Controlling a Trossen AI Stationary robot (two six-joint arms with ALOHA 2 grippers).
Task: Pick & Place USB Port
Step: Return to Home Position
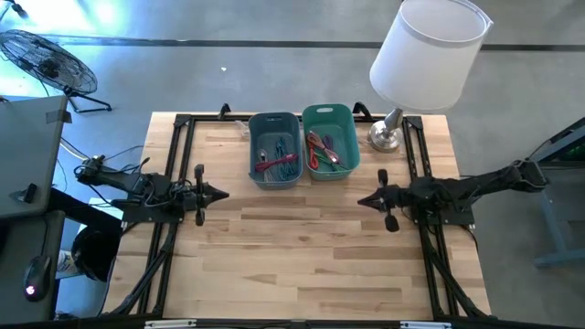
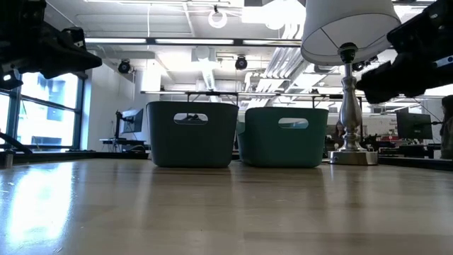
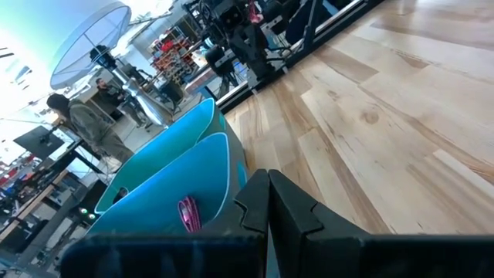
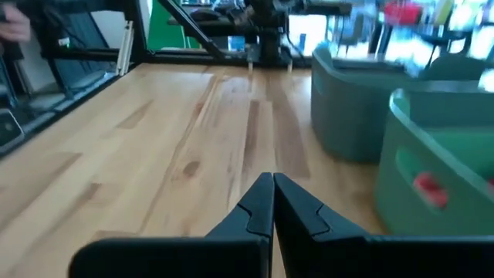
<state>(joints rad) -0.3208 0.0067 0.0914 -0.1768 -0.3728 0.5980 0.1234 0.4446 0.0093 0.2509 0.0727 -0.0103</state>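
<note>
Two bins stand side by side at the table's far middle: a blue-grey bin (image 1: 275,149) holding red and blue cables, and a green bin (image 1: 330,139) holding red, green and purple cables. Both show in the low view as the blue-grey bin (image 2: 191,133) and the green bin (image 2: 285,136). My left gripper (image 1: 222,193) hovers at the table's left, shut, pointing toward the middle; in its wrist view the left gripper (image 3: 268,193) holds nothing. My right gripper (image 1: 362,200) hovers at the right, shut, pointing toward the middle; the right gripper (image 4: 272,193) is also empty.
A lamp with a white shade (image 1: 428,53) and a metal base (image 1: 385,137) stands at the far right, beside the green bin. A black frame (image 1: 183,123) runs along the table's edges. Bare wood (image 1: 292,247) lies between and in front of the arms.
</note>
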